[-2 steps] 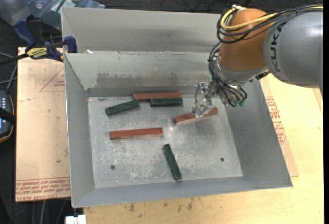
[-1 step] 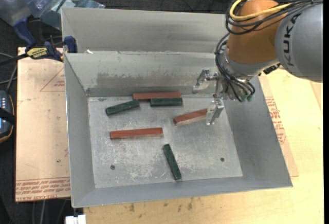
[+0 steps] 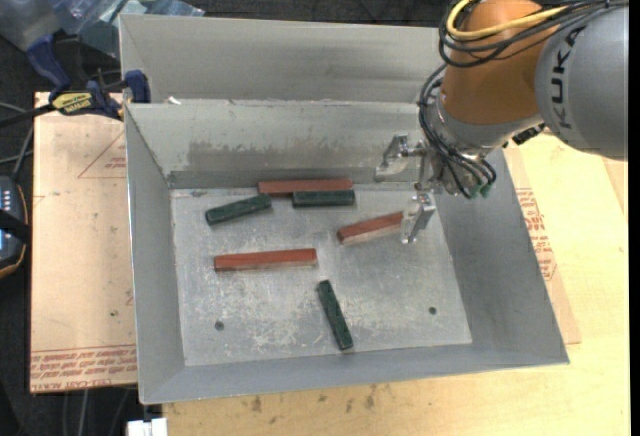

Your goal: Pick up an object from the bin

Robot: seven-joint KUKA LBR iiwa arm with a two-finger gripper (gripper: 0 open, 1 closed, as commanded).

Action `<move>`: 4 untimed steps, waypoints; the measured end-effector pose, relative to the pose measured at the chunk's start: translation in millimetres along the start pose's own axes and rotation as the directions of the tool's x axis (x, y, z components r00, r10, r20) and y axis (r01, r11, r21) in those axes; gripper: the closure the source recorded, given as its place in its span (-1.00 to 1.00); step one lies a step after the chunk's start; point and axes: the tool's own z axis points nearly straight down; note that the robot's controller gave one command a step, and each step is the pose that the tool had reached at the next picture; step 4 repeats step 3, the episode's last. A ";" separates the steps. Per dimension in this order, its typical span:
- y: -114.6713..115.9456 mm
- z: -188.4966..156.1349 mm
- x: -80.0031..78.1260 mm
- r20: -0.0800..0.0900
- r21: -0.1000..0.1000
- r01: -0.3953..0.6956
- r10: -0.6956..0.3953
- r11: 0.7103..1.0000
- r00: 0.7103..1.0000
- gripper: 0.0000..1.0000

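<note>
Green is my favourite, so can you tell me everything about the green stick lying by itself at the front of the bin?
The green stick is a short, straight bar, dark green all over, maybe painted wood or plastic. It looks whole. It lies flat on the bin's grey floor, slanted, its lower end close to the front wall. Only the floor touches it; the nearest red-brown stick lies apart, above it.
</note>
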 end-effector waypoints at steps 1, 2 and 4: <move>-10.0 95.2 -15.0 0.000 0.000 0.115 -0.115 0.993 0.993 1.00; -10.1 95.2 -15.0 0.000 0.000 0.115 -0.115 0.993 0.993 1.00; -13.7 -104.1 -16.4 0.007 0.003 0.130 -0.130 0.991 0.991 1.00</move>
